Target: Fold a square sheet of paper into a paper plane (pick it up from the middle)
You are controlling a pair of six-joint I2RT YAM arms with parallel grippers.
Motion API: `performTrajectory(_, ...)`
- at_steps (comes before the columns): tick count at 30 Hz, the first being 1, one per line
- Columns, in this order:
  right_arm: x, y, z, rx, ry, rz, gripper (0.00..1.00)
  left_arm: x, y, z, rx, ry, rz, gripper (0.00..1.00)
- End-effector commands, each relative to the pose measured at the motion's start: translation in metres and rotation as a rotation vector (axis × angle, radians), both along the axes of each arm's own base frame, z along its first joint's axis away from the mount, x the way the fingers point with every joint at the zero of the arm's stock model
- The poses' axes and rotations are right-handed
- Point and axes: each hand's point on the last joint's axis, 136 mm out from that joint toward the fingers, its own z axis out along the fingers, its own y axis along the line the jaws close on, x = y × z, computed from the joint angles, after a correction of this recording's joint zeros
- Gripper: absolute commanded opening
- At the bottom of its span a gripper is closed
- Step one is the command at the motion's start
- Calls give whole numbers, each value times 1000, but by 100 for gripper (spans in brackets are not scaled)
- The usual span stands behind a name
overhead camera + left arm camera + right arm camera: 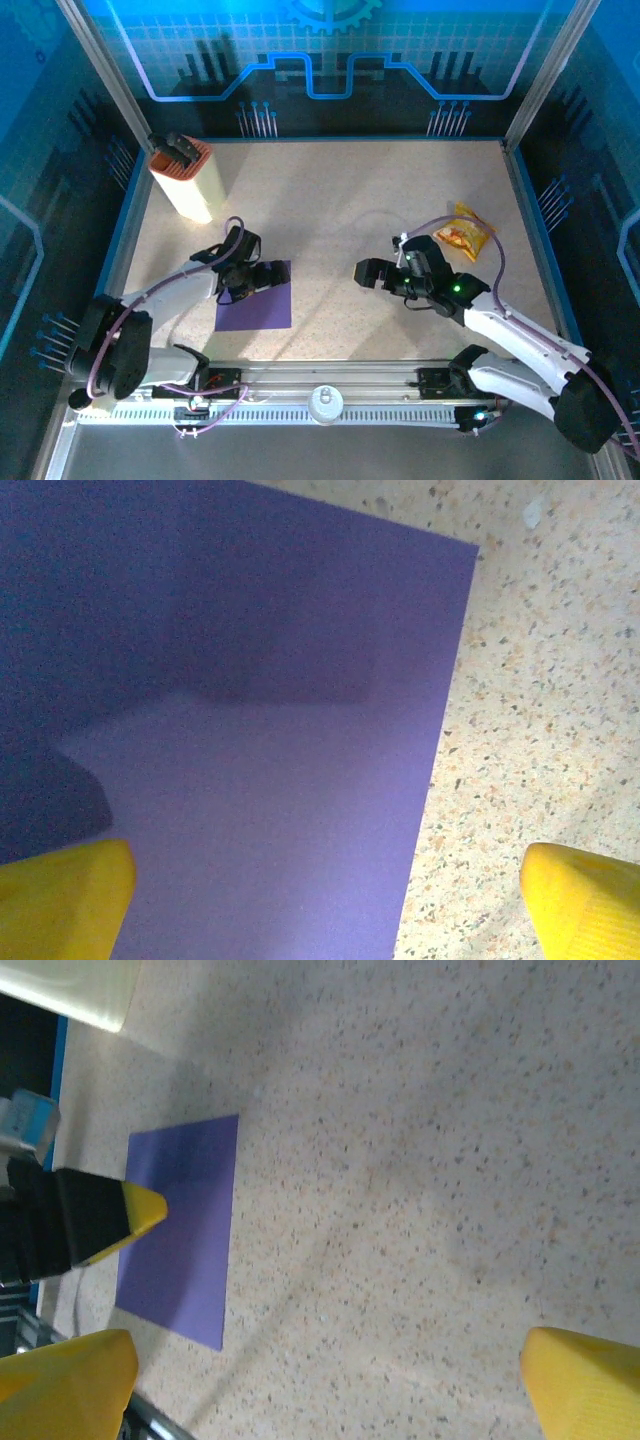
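Square sheet of paper (255, 305) is lying flat near the tabletop's (350, 200) near edge, left of centre, with no crease I can see, so zero folds are done and the whole plane is left to make. Left hand (255, 280) hangs low over the sheet's far part, fingers spread wide, nothing pinched. Right hand (365, 272) is spread too, over bare tabletop near the middle, well apart from the paper.
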Motion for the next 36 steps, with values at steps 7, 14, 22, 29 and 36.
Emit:
performTrajectory(7, 9, -19, 13, 17, -112, -89, 97, -7, -34, -23, -130, 131, -21, 100)
performTrajectory(14, -3, -43, 0, -16, -49, -114, 92, 8, -80, -21, -112, 126, -34, 100)
performTrajectory(22, -13, -61, -8, -55, -10, -152, 91, 33, -138, -14, -84, 99, -59, 100)
performTrajectory(29, -15, -47, 0, -3, -41, -65, 93, 45, -123, 20, 83, -34, -165, 100)
performTrajectory(36, -9, -21, 3, 54, -9, 20, 96, 37, -88, 11, 271, 42, -317, 100)
